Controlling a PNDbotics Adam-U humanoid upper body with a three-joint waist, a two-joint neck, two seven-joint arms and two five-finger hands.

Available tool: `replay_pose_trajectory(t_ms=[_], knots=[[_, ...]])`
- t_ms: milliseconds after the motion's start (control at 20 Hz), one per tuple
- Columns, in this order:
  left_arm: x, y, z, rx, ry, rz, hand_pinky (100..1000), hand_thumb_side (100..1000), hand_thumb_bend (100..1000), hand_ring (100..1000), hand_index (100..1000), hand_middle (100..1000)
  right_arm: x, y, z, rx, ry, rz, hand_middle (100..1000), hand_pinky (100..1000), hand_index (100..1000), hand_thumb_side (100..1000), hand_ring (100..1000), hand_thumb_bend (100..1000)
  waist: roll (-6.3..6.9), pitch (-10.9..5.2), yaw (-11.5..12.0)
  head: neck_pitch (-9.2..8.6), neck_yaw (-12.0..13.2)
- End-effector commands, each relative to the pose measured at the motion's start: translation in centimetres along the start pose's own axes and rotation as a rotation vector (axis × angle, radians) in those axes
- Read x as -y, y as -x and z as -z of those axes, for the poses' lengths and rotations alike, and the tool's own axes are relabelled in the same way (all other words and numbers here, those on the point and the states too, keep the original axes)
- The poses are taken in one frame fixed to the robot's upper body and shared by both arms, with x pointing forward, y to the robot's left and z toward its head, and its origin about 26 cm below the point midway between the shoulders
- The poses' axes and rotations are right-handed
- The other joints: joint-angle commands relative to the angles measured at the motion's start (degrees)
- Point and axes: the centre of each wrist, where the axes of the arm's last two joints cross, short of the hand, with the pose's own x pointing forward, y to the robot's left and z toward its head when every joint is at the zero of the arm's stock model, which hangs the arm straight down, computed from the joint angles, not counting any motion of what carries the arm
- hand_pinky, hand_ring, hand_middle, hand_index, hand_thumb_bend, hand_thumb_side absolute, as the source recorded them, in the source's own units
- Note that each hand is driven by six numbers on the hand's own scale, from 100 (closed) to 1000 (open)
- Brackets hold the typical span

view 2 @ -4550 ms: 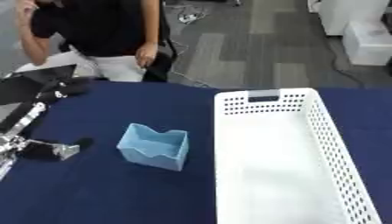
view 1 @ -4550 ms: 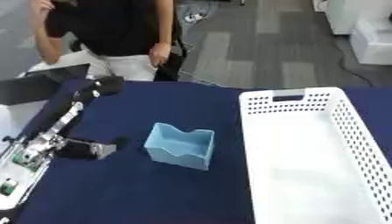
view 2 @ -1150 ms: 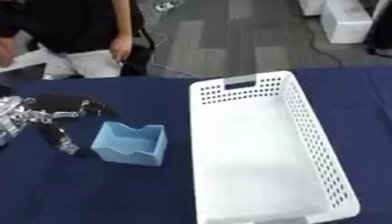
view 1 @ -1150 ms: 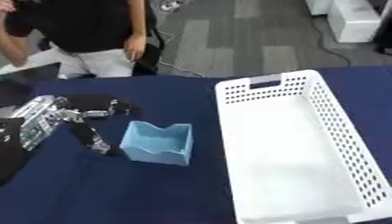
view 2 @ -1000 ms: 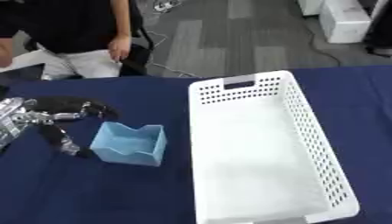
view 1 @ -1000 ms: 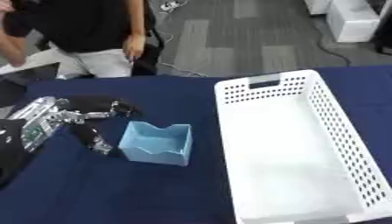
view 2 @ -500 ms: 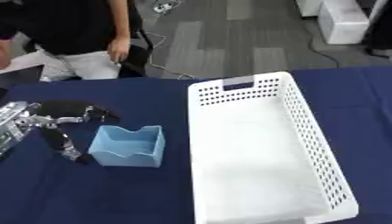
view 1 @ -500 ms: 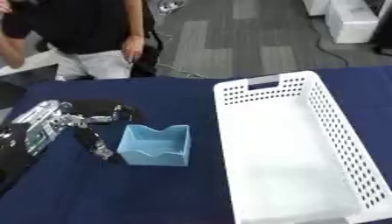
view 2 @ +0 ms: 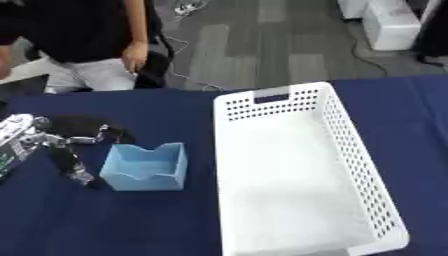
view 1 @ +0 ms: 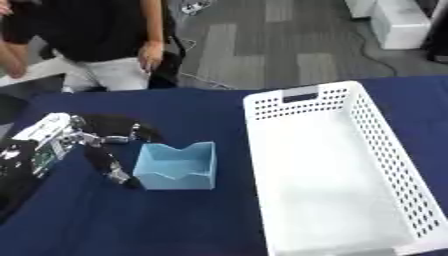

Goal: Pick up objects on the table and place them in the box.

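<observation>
A light blue open-topped box point(view 1: 177, 166) with notched walls stands on the dark blue table point(view 1: 184, 220), left of centre. My left hand point(view 1: 72, 141) is at the box's left side, open, with its fingers spread toward the box; one finger reaches past the far corner and the thumb point(view 1: 111, 167) points down at the near left corner. I cannot tell whether they touch it. A long white perforated basket point(view 1: 395, 165) lies empty to the right of the blue box. My right hand shows in no view.
A person in a black top sits at the table's far edge, hands off the table. A dark flat thing point(view 1: 26, 92) sits at the far left corner. White boxes point(view 1: 398, 22) stand on the grey floor beyond.
My left hand has moved right, up to the blue box's left side. The camera has also shifted, so the whole scene sits differently.
</observation>
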Motion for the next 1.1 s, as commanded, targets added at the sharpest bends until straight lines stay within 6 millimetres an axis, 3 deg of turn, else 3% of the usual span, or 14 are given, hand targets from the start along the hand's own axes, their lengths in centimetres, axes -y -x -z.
replay_pose_trajectory(t_ms=[50, 350, 750, 1100], knots=[[-1.2, 0.6, -0.8, 0.090, 0.155, 0.095, 826, 1000, 703, 876, 939, 878, 0.0, -0.3, 0.9, 0.005, -0.036, 0.002, 822, 757, 849, 885, 764, 100, -0.17, -0.82, -0.11, -0.12, -0.28], [-1.8, 0.2, 1.6, 0.117, 0.219, 0.139, 827, 1000, 730, 878, 938, 876, 0.0, -0.2, 1.0, 0.005, -0.034, 0.027, 821, 754, 846, 886, 761, 100, -0.20, -1.08, -0.30, -0.37, -0.08], [-2.6, -1.0, 5.8, 0.180, 0.266, 0.176, 819, 1000, 697, 869, 929, 867, 0.1, -0.2, 1.2, 0.004, -0.035, 0.048, 821, 753, 847, 885, 760, 100, 0.22, -1.20, -0.82, -0.32, 0.08], [-2.3, -0.8, 5.6, 0.173, 0.316, 0.173, 822, 1000, 788, 870, 928, 866, 0.1, -0.2, 1.2, -0.006, -0.039, 0.056, 822, 756, 850, 883, 761, 100, 0.59, -1.17, -0.91, 0.15, 0.17]])
